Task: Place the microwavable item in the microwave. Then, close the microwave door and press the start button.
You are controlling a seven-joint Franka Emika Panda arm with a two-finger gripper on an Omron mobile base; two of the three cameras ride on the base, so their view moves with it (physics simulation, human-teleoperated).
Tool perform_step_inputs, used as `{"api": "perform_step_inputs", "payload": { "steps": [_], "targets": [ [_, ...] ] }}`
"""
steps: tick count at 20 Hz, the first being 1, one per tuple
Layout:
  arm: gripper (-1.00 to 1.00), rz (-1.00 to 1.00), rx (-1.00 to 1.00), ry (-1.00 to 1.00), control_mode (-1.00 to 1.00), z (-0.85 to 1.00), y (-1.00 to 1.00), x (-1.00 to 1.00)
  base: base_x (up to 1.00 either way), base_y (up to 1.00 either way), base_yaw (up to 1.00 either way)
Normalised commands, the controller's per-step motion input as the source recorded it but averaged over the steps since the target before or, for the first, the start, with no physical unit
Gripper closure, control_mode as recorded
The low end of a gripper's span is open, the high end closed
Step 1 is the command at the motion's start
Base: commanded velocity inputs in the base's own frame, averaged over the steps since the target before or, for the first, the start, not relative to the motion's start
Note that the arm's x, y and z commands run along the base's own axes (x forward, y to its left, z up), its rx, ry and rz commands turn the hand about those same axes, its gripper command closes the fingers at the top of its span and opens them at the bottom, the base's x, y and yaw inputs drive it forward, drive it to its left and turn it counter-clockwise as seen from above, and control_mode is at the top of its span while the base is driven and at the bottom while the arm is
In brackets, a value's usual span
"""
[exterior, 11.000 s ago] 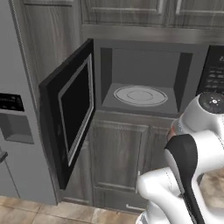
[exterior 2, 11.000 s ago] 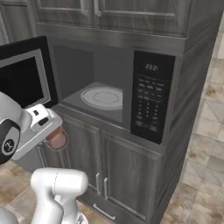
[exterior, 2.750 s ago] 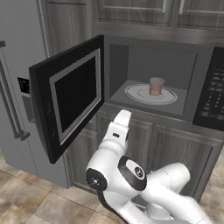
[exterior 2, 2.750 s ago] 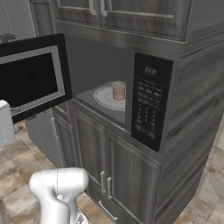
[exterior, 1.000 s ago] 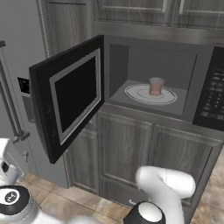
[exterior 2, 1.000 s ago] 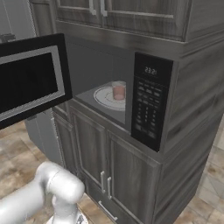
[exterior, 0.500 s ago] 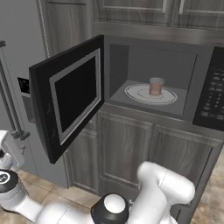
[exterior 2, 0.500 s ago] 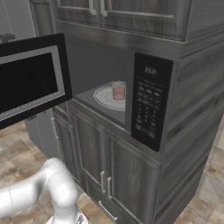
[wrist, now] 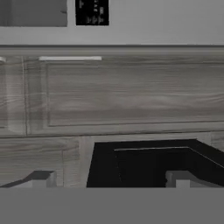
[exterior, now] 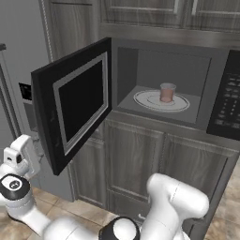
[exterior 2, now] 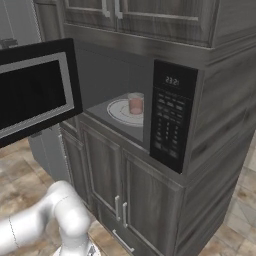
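The microwavable item, a small pinkish-brown cup (exterior: pixel 167 92) (exterior 2: pixel 135 103), stands upright on the white turntable (exterior: pixel 145 99) inside the microwave (exterior: pixel 187 70). The microwave door (exterior: pixel 70 108) (exterior 2: pixel 35 92) is swung wide open to the left. The black keypad panel (exterior 2: pixel 170 120) is on the right side. My gripper (wrist: pixel 109 181) is open, its fingertips (wrist: pixel 37 179) far apart with nothing between them. My hand (exterior: pixel 21 154) hangs low at the far left, below and beside the door's outer edge, far from the cup.
A grey fridge (exterior: pixel 18 56) with a dispenser panel (wrist: pixel 92 11) stands left of the open door. Wooden cabinet doors (exterior: pixel 140 159) sit under the microwave, more cabinets above. My arm's elbow (exterior: pixel 178 201) bulks in front of the lower cabinets. The floor (exterior 2: pixel 30 170) is tiled.
My arm has swung a little right, toward the door; the hand has risen a little at the left edge beside the door. Cup and door have not moved.
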Motion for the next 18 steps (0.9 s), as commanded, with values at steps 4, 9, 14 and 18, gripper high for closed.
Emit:
{"api": "perform_step_inputs", "payload": {
  "steps": [4, 9, 14, 18],
  "targets": [
    [-1.0, -0.04, 0.11, -0.09, -1.0, 0.31, -1.0, -0.22, 0.0, 0.0, 0.0],
    [-1.0, -0.04, 0.13, -0.1, -1.0, 0.36, -1.0, -0.28, 0.0, 0.0, 0.0],
    [-1.0, -0.07, 0.15, -0.14, -1.0, 0.43, -1.0, -0.54, 0.0, 0.0, 0.0],
    [-1.0, -0.07, 0.17, -0.12, -1.0, 0.4, -1.0, -0.53, 0.0, 0.0, 0.0]
  ]
}}
